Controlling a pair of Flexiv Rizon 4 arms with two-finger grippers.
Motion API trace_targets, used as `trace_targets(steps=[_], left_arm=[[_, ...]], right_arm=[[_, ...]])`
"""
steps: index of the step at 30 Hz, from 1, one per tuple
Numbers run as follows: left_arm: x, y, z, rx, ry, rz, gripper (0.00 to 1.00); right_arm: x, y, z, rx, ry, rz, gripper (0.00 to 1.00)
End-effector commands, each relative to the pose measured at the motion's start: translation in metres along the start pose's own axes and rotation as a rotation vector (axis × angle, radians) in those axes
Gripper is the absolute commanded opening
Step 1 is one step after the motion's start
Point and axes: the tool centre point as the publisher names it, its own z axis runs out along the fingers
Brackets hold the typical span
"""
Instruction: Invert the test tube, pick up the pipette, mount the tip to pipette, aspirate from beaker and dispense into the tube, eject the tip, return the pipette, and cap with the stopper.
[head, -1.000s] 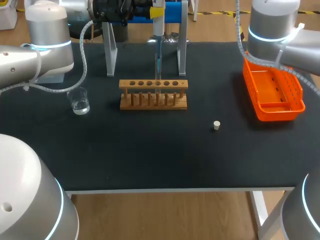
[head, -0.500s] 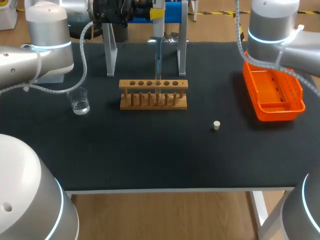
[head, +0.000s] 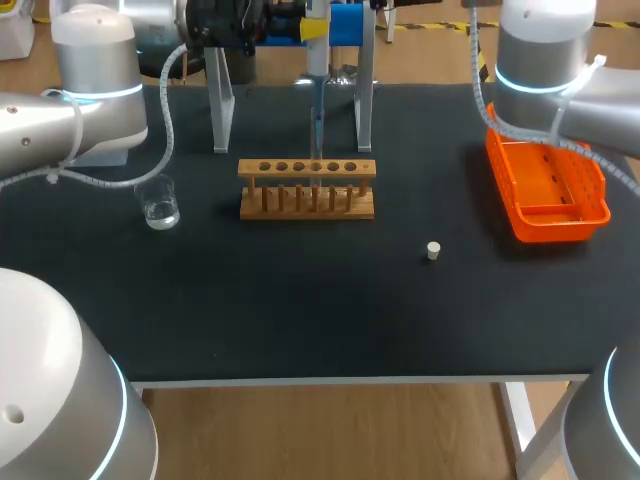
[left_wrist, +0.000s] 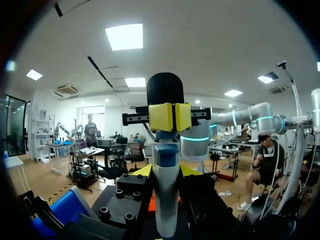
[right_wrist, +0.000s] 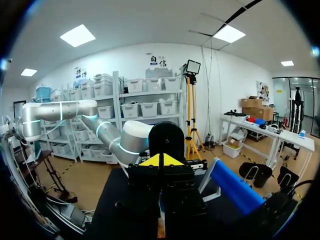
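While my left gripper (left_wrist: 173, 117) is clamping the pipette (left_wrist: 166, 190) above the rack (head: 307, 190) and my right gripper (right_wrist: 160, 161) is sitting closed, I am planning a plumb tip (head: 316, 132) and slow plunge.

Loose stopper (head: 433, 250) between wooden rack (head: 307, 188) and orange basket (head: 548, 190)

The worktop (head: 300, 310) is matte black, carrying a pale tan wooden rack (head: 307, 205), a clear colourless beaker (head: 158, 205) near its left edge, a cream stopper (head: 433, 250) and a bright orange basket (head: 560, 225) by its right edge. The pipette (left_wrist: 166, 200) is white with a blue band. The left arm (head: 60, 120) and right arm (head: 540, 50) are silver-white with glowing cyan rings.
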Motion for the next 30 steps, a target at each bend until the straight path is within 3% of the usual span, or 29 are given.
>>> trace_targets(steps=[1, 7, 16, 21, 23, 24, 30], left_arm=[[-0.003, -0.006, -0.001, 0.001, 0.005, 0.001, 0.00], [-0.003, -0.006, -0.001, 0.001, 0.005, 0.001, 0.00], [-0.003, -0.006, -0.001, 0.001, 0.005, 0.001, 0.00], [-0.003, -0.006, -0.001, 0.001, 0.005, 0.001, 0.00], [-0.003, -0.006, -0.001, 0.001, 0.005, 0.001, 0.00], [-0.003, -0.006, -0.001, 0.001, 0.005, 0.001, 0.00], [-0.003, -0.006, -0.001, 0.001, 0.005, 0.001, 0.00]], right_arm=[[-0.001, -0.009, 0.002, 0.005, 0.002, 0.004, 0.00], [0.000, -0.005, 0.002, 0.007, 0.000, 0.000, 0.00], [0.007, 0.035, -0.012, -0.038, -0.022, -0.082, 0.00], [0.021, 0.049, -0.027, -0.055, -0.034, -0.129, 0.00], [0.026, 0.052, -0.038, -0.071, -0.040, -0.150, 0.82], [0.027, 0.052, -0.041, -0.075, -0.040, -0.157, 1.00], [0.051, 0.037, -0.079, -0.109, -0.006, -0.244, 1.00]])
